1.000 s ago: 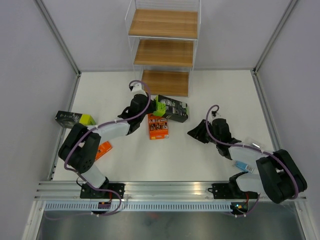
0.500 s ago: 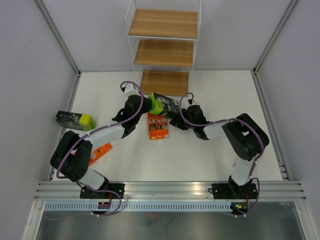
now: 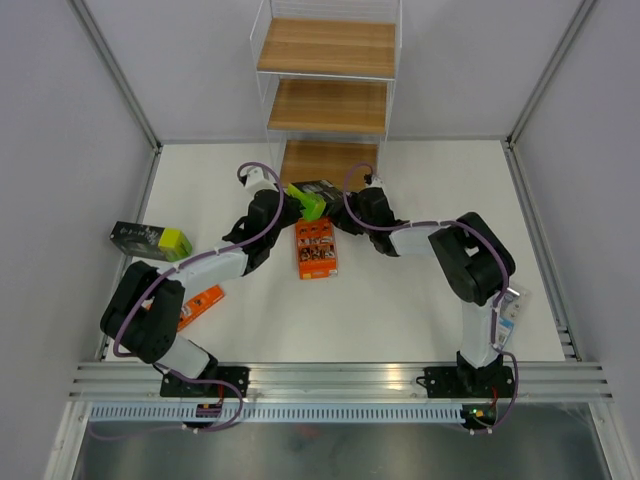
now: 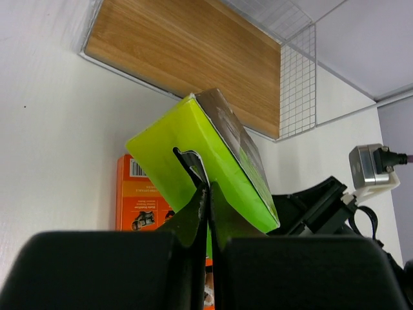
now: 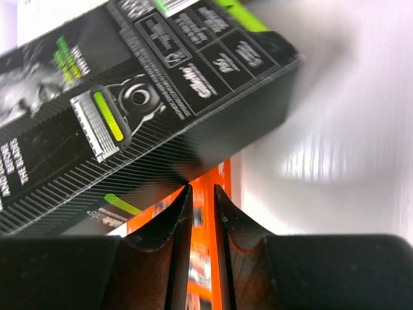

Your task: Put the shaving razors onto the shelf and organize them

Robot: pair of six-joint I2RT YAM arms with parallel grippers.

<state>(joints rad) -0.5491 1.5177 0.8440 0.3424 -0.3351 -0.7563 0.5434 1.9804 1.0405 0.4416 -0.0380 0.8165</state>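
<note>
The shelf (image 3: 328, 48) stands at the back, its bottom board (image 4: 187, 58) just beyond the left gripper. My left gripper (image 3: 287, 195) (image 4: 208, 187) is shut on the hang tab of a green-and-black razor pack (image 3: 318, 192) (image 4: 213, 148), held tilted off the table. The right gripper (image 3: 345, 206) (image 5: 202, 187) sits at that pack's (image 5: 129, 116) other end, its jaws a narrow gap apart with the tips under the pack's lower edge. Below lies an orange pack (image 3: 316, 250) (image 4: 135, 200) (image 5: 151, 213).
A second green-and-black pack (image 3: 150, 240) lies by the left wall. Another orange pack (image 3: 203, 299) lies partly under the left arm. A light blue pack (image 3: 509, 305) lies beside the right arm's upper link. Side walls close in the table.
The right arm swung from the right side across to the held pack, its jaws narrowing, and uncovered the light blue pack. The left gripper kept holding the green-and-black pack near the shelf.
</note>
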